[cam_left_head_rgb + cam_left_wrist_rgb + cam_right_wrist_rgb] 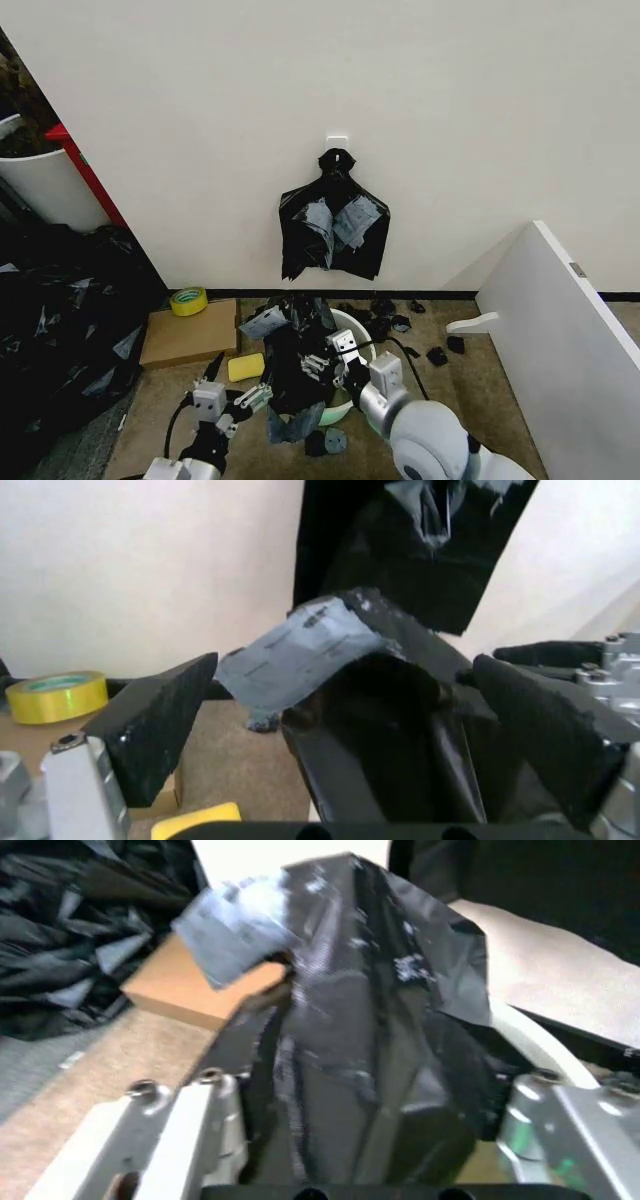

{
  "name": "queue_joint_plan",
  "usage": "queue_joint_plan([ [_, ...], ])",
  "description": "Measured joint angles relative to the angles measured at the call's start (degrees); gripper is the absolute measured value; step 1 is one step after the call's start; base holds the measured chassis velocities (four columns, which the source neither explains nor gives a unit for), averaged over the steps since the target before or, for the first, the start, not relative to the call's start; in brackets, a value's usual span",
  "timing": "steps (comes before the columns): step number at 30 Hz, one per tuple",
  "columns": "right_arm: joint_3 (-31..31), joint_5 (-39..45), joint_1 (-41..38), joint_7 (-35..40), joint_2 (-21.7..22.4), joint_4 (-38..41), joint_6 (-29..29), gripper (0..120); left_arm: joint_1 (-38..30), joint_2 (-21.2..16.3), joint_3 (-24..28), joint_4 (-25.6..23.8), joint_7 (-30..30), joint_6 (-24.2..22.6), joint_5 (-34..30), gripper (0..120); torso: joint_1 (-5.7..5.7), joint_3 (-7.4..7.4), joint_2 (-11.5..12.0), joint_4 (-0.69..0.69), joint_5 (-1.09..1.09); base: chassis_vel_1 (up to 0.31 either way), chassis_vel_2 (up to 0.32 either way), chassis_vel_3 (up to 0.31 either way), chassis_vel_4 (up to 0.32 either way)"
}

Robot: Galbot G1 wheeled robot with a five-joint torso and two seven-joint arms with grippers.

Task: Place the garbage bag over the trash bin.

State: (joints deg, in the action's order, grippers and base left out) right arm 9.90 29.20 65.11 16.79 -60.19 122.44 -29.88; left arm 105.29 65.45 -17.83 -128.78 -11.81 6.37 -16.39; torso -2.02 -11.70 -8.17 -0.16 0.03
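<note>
The garbage bag [292,352], black and wrinkly with a grey taped patch at its top, stands bunched up against the left side of the trash bin [354,323]. The bin's white rim shows behind the bag. My left gripper [243,398] is raised at the bag's left. In the left wrist view it [340,727] is open, with the bag [390,705] between its spread fingers and clear of the left one. My right gripper [328,360] is over the bin at the bag's right. It [370,1132] is half closed and closing, and the bag [380,1027] fills the gap beside the bin rim [540,1042].
A knotted bunch of black bags [335,215] hangs on the wall behind. A yellow tape roll [188,300], a cardboard box [190,335] and a yellow sponge [246,367] lie to the left. A black plastic heap [60,320] fills the far left. A white board [570,320] leans on the right.
</note>
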Motion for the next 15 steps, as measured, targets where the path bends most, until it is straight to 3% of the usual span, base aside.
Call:
queue_joint_plan([
  [1, 0.0, 0.0, 0.0, 0.0, 0.0, 0.0, 0.0, 50, -0.1, 0.0, 0.1, 0.0, -0.1, -0.1, 0.0, 100, 0.0, 0.0, 0.0, 0.0, 0.0, 0.0, 0.0, 0.0, 0.0],
  [3, 0.4, -0.1, -0.6, 0.5, 0.1, -0.8, -1.6, 37, -1.2, -0.4, 1.2, 0.6, -1.1, -1.9, 0.5, 99, 0.0, 0.0, 0.0, 0.0, 0.0, 0.0, 0.0, 0.0, 0.0],
  [5, 0.5, -0.1, -0.7, 0.6, 0.1, -0.8, -1.7, 35, -1.3, -0.4, 1.4, 0.7, -1.3, -2.2, 0.5, 99, 0.0, 0.0, 0.0, 0.0, 0.0, 0.0, 0.0, 0.0, 0.0],
  [11, 1.0, 2.0, -1.8, 1.3, -0.3, -1.6, -2.7, 8, -3.1, -1.4, 2.9, 1.5, -3.6, -6.3, 0.3, 100, 0.0, 0.0, 0.0, 0.01, 0.01, 0.0, 0.0, 0.0, 0.0],
  [15, 1.1, 2.8, -2.2, 1.7, -0.4, -1.9, -2.7, 0, -4.2, -1.9, 3.9, 2.6, -4.3, -8.0, -0.7, 100, 0.0, 0.0, 0.0, 0.01, 0.01, 0.0, 0.0, 0.0, 0.0],
])
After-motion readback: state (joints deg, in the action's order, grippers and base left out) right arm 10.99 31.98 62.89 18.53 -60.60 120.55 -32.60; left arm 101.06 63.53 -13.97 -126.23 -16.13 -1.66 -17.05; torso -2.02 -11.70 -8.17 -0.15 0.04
